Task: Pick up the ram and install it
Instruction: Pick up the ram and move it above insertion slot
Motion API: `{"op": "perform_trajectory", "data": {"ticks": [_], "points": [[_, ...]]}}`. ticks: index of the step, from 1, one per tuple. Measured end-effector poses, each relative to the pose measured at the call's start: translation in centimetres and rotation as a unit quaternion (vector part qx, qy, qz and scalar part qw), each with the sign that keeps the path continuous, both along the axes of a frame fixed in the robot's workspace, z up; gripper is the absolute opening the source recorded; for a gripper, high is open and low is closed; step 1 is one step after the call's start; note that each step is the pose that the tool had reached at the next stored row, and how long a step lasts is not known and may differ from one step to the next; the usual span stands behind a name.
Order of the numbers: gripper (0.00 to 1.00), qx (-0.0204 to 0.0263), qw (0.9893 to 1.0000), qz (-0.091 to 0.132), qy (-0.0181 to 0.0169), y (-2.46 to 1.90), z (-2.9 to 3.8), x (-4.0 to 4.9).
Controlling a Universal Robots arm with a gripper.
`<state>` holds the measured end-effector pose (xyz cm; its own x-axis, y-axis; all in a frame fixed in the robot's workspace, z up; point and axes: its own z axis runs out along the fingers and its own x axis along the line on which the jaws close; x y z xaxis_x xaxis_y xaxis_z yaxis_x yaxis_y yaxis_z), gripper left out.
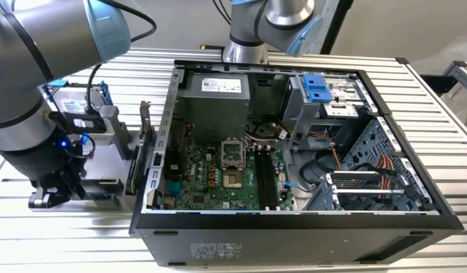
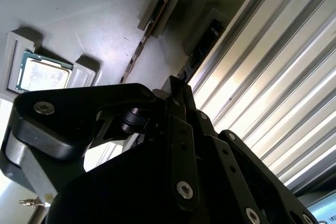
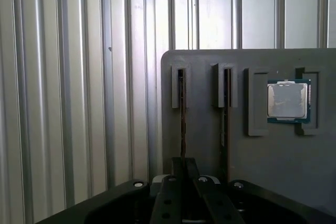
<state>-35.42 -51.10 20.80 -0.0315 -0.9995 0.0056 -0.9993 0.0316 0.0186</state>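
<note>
The ram (image 3: pixel 182 114) is a thin dark stick standing on edge in a slot of the grey parts tray (image 3: pixel 273 166); it also appears as a narrow strip (image 2: pixel 142 45) in the second wrist view. My gripper (image 3: pixel 184 163) sits at the near end of this stick, its jaws drawn together on the ram's edge. A second thin stick (image 3: pixel 226 119) stands in the neighbouring slot. In the exterior view my gripper (image 1: pixel 58 193) is low over the tray (image 1: pixel 104 165), at the exterior view's left of the open computer case (image 1: pixel 294 227). The black motherboard memory slots (image 1: pixel 267 179) lie inside the case.
A processor chip (image 3: pixel 286 100) lies in a tray pocket beside the sticks. A silver hard drive with a blue bracket (image 1: pixel 74 102) stands at the tray's far end in the exterior view, and an upright expansion card (image 1: pixel 146 131) stands between the tray and the case wall. A ribbed metal tabletop (image 3: pixel 79 103) surrounds the tray.
</note>
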Motion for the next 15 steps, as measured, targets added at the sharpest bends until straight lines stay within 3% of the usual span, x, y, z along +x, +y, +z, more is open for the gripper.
{"op": "perform_trajectory", "data": {"ticks": [15], "points": [[0.0, -0.0001, 1.0, 0.0, 0.0, 0.0, 0.32, 0.0]]}}
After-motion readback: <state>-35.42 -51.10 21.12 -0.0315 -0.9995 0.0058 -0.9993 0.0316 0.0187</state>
